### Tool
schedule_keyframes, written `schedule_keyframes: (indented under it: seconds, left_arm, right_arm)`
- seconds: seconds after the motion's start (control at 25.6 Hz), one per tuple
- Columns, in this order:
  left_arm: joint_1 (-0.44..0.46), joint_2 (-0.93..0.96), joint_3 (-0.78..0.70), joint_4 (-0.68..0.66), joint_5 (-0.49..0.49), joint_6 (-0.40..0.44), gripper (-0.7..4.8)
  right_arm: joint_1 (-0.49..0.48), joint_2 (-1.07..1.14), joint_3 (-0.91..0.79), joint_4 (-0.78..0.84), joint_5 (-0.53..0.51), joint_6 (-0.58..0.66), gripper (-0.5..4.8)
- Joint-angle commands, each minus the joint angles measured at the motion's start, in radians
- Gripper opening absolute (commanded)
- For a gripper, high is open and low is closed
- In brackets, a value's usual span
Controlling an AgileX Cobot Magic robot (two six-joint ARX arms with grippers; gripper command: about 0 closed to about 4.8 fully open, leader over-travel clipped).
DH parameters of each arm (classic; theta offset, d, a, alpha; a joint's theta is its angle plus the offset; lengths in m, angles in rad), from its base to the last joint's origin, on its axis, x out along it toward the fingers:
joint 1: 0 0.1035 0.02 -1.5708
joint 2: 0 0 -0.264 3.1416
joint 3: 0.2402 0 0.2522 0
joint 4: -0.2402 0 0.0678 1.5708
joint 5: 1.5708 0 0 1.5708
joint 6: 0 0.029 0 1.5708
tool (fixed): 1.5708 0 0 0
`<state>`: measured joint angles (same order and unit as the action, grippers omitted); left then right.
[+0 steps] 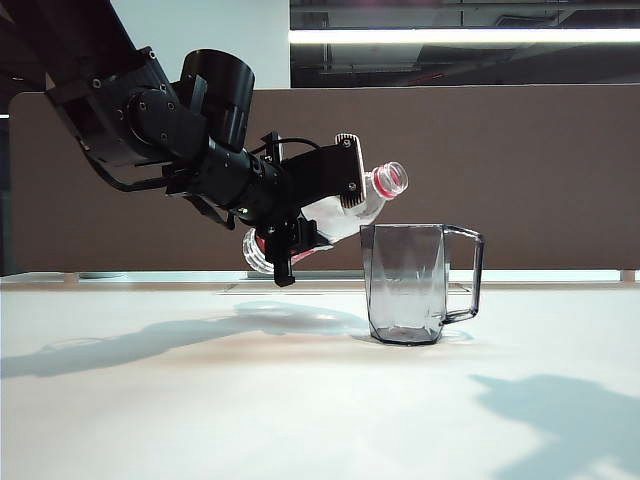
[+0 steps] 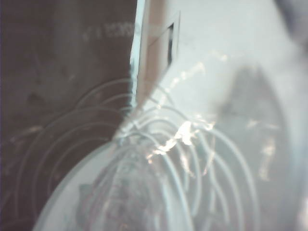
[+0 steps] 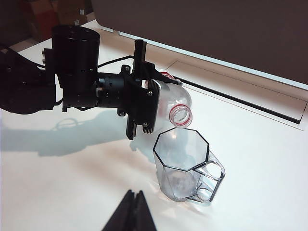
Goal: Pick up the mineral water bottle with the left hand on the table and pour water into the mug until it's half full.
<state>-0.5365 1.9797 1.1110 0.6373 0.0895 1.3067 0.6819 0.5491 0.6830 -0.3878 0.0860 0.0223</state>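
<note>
Smoky, faceted mug (image 1: 408, 283) stands on the white table (image 1: 300, 400); beside it the left gripper (image 1: 318, 205) clamps the clear mineral water bottle (image 1: 375, 195), tilted, mouth above the rim. Left wrist view: blurred ribbed plastic. Right wrist view: right gripper (image 3: 131, 211), fingers pressed together, partly cropped.

A bright ceiling strip light (image 1: 460, 36) shines overhead. Soft arm shadows fall across the white surface (image 1: 300, 420). The left wrist view is blurred, with glare.

Lab: white table (image 1: 150, 400), brown partition (image 1: 540, 170)
</note>
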Motion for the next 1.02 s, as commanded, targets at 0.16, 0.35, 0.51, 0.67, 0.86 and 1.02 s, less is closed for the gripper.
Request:
schedule_keyframes:
  seconds: [0.16, 0.35, 0.51, 0.67, 0.86, 1.02]
  left_arm:
    - [0.0, -0.013, 0.01, 0.084, 0.004, 0.051, 1.74]
    - [0.0, -0.013, 0.01, 0.12, 0.004, 0.059, 1.74]
    - [0.0, -0.013, 0.01, 0.12, 0.004, 0.078, 1.74]
    - [0.0, -0.013, 0.01, 0.12, 0.004, 0.113, 1.74]
    - [0.0, -0.013, 0.01, 0.12, 0.004, 0.155, 1.74]
    - [0.0, -0.013, 0.01, 0.12, 0.004, 0.164, 1.74]
  right_arm:
    - [0.0, -0.003, 0.01, 0.018, -0.002, 0.002, -0.02]
    - [0.0, -0.004, 0.01, 0.018, -0.002, 0.002, -0.01]
    - [0.0, -0.005, 0.01, 0.018, -0.003, 0.002, -0.01]
    - [0.0, -0.005, 0.01, 0.018, -0.003, 0.002, -0.02]
    - [0.0, -0.006, 0.01, 0.018, -0.005, 0.003, -0.01]
    - [0.0, -0.006, 0.01, 0.018, -0.018, 0.003, -0.02]
